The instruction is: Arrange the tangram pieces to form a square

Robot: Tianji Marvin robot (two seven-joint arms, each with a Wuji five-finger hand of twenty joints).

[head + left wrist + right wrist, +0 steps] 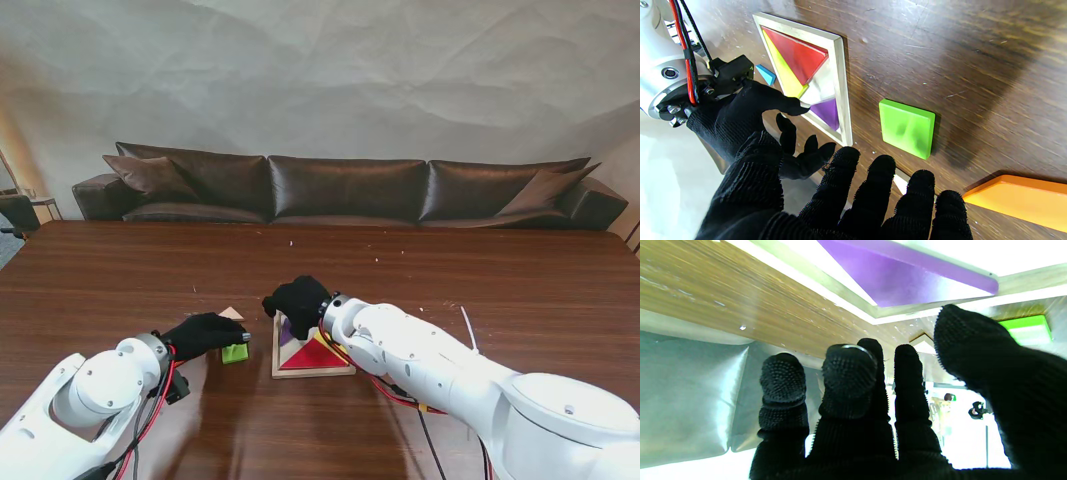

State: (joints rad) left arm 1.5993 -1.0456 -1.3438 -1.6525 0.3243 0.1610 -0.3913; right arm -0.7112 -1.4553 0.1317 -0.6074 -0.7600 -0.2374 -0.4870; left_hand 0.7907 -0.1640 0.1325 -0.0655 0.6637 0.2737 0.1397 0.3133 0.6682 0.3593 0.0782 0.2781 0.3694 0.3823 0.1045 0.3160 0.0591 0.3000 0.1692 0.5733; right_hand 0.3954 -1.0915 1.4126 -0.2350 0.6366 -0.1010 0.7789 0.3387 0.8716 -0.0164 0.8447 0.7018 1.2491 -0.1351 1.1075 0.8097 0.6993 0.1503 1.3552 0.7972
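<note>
A wooden square tray (313, 373) lies in front of me with a red triangle (314, 354), a yellow triangle (785, 71) and a purple triangle (826, 111) inside. Part of its floor is bare. My right hand (297, 303) hovers over the tray's far left corner, fingers apart and holding nothing, thumb tip near the purple triangle (893, 276). A green square (235, 353) lies on the table left of the tray. My left hand (205, 333) is beside it, fingers (880, 196) spread just short of the green square (907, 128), not touching it.
A wood-coloured piece (1020, 200) lies on the table just beyond my left hand, seen as a pale wedge (231, 313). A small blue piece (766, 74) sits just right of the tray rim (843, 83), behind my right wrist. A dark sofa (345, 188) lines the table's far edge.
</note>
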